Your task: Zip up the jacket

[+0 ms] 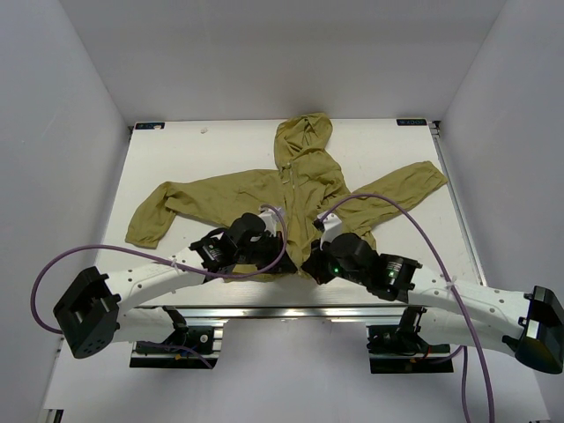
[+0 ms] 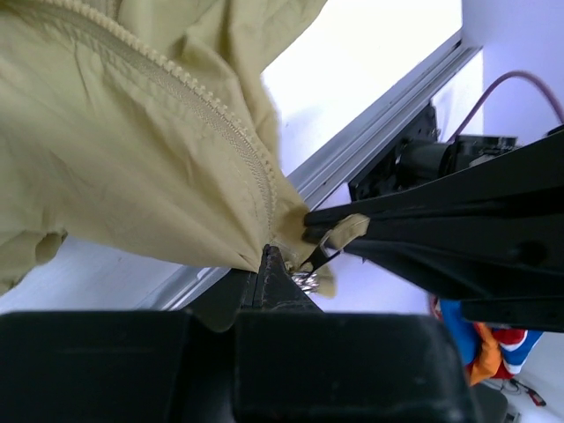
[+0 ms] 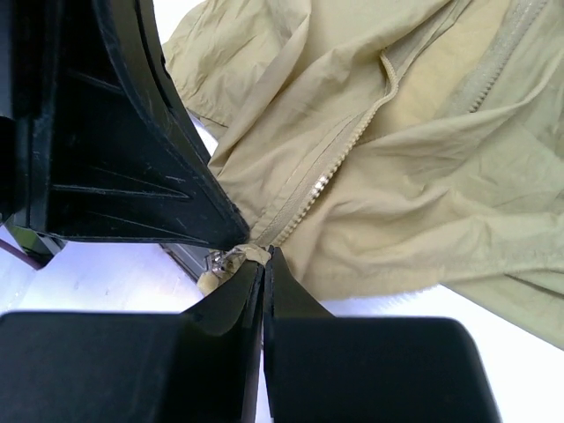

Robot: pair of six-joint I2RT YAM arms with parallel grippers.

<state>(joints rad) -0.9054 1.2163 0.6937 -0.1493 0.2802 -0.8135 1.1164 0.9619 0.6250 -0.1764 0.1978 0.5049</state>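
White worktop (image 1: 220, 150), white walls. One olive-green hooded jacket (image 1: 304, 181) lies flat mid-worktop, hood toward the far edge, both sleeves spread, one light front zipper (image 3: 326, 172). Two grippers meet at its near hem: left gripper (image 2: 269, 260) clamped on hem fabric at the zipper base, right gripper (image 3: 264, 257) pinched shut on the zipper-end tab.

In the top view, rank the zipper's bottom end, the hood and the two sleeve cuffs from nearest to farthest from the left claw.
1. Zipper's bottom end: at the near hem, right where the left claw pinches the jacket.
2. Hood: far side, centre.
3. Left sleeve cuff and right sleeve cuff: out at either side, too close to call.
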